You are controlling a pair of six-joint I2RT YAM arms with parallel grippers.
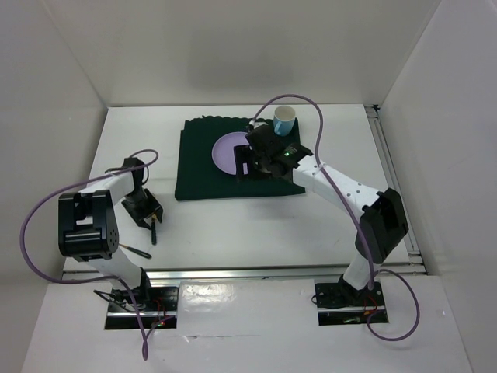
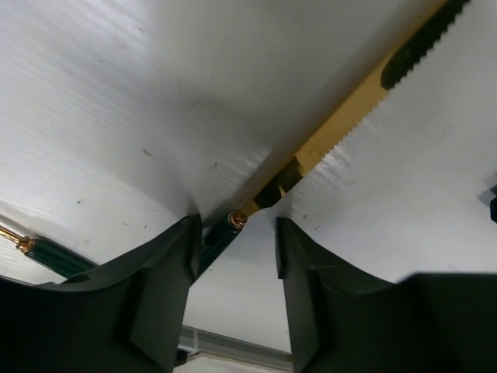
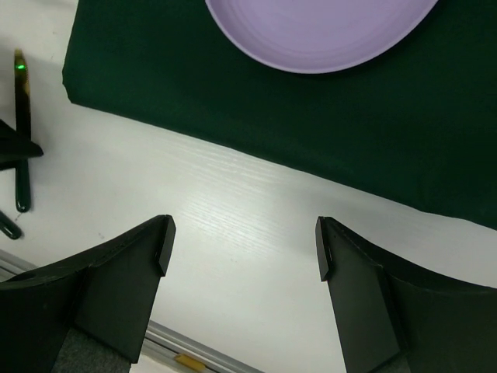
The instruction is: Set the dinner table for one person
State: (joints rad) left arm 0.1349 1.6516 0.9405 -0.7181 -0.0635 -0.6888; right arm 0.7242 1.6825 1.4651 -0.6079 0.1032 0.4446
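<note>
Item, table knife: light, stiff, slick gold serrated blade on a dark green handle, flat on the dinner table left of the green cloth; I judge the handle best pinched crosswise; my left gripper stands spread astride it, my right gripper spread over the cloth.

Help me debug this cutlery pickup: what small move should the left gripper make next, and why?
Probably nudge the left gripper sideways, then close: its jaws stand open over the knife, but the green handle end sits hard by one finger, off the gap's middle.
</note>
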